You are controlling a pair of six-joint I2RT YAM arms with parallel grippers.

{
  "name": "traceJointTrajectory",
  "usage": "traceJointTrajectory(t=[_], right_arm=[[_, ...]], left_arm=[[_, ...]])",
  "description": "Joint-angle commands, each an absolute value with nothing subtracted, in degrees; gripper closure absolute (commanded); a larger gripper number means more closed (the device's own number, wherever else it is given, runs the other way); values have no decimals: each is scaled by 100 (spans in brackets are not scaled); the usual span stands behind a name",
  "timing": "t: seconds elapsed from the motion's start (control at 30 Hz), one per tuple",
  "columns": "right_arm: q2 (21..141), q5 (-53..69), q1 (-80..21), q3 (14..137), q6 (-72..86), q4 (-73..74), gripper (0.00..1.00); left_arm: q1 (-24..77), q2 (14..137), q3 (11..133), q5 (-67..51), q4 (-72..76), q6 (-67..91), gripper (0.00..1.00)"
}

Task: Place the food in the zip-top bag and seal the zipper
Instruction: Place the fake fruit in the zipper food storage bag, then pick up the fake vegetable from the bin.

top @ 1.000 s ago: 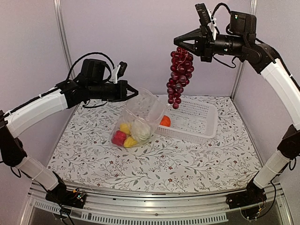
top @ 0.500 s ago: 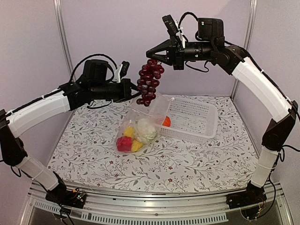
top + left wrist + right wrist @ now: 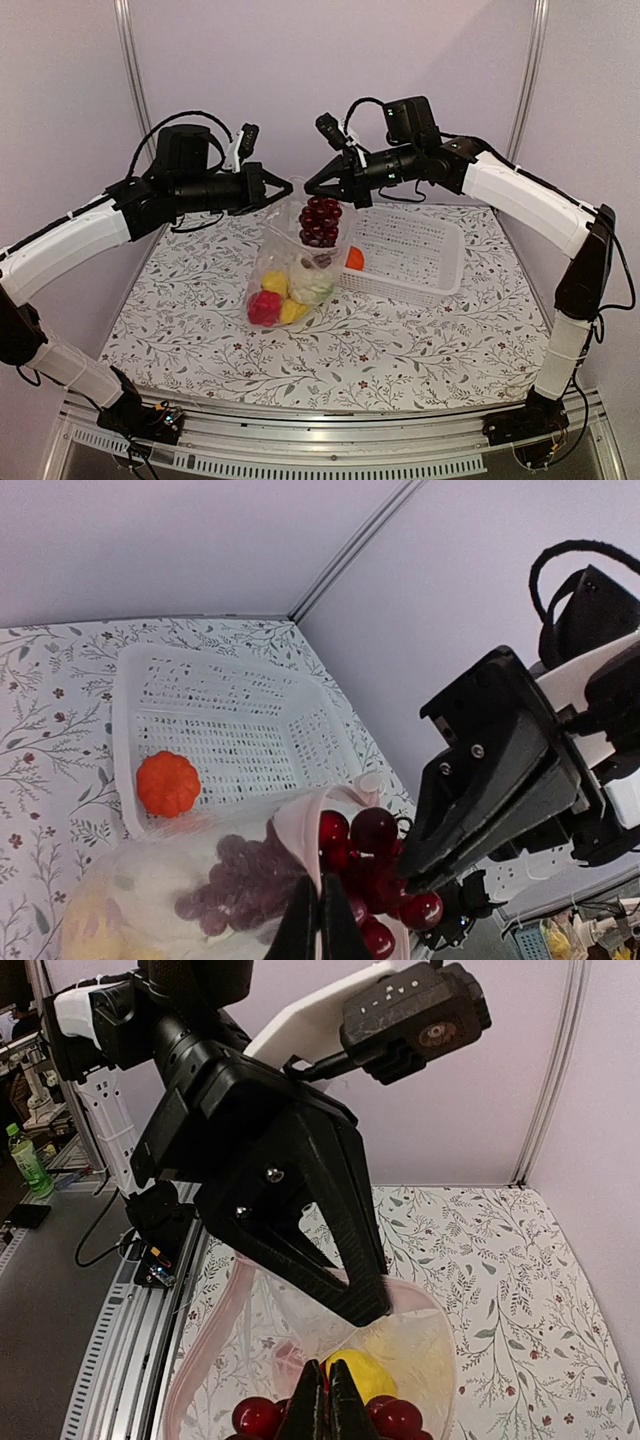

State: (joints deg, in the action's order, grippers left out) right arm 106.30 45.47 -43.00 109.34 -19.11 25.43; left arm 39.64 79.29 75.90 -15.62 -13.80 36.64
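The zip-top bag (image 3: 290,262) hangs upright over the table, with my left gripper (image 3: 287,191) shut on its mouth edge. The pinkish zipper (image 3: 298,832) is pinched between that gripper's (image 3: 318,920) fingers, and the mouth gapes open. My right gripper (image 3: 309,189) is shut on the stem of the dark red grape bunch (image 3: 321,221), which hangs partly inside the mouth. The grapes (image 3: 258,1418) show just below the right fingertips (image 3: 328,1405). Inside the bag lie a red piece (image 3: 263,308), a yellow piece (image 3: 365,1368) and the cauliflower (image 3: 312,280). The orange fruit (image 3: 352,258) sits in the basket.
A white lattice basket (image 3: 415,250) stands right behind and to the right of the bag, on the flowered tablecloth (image 3: 400,340). Purple walls and corner posts close the back and sides. The two grippers' tips are almost touching above the bag.
My right arm has swung left and down from above the basket, carrying the grapes into the bag's mouth. The left gripper has kept its hold on the rim, shifting slightly.
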Motion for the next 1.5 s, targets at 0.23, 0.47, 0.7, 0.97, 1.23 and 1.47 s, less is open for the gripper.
traceJointTrajectory(t=[0.23, 0.47, 0.7, 0.97, 1.23, 1.47], right_arm=[[10398, 4411, -4386, 10985, -2072, 2458, 44], [9993, 4113, -4386, 10767, -2249, 2580, 40], [9469, 3784, -4194, 10247, -2402, 2677, 37], [9280, 3739, -3467, 9835, -2092, 2689, 37], [9428, 3349, -3037, 9314, -2024, 2672, 37], [10156, 2584, -2927, 9353, -2004, 2738, 37]], left_arm=[[3657, 7796, 7345, -1463, -1197, 3404, 100], [2900, 7539, 7363, -931, -1540, 2949, 100], [2807, 7639, 7155, -1358, -1310, 2953, 100], [3077, 7986, 7218, -1318, -1718, 2764, 100], [3401, 7846, 7573, -1576, -2111, 2473, 100], [3486, 7613, 7504, -632, -2550, 2001, 100]])
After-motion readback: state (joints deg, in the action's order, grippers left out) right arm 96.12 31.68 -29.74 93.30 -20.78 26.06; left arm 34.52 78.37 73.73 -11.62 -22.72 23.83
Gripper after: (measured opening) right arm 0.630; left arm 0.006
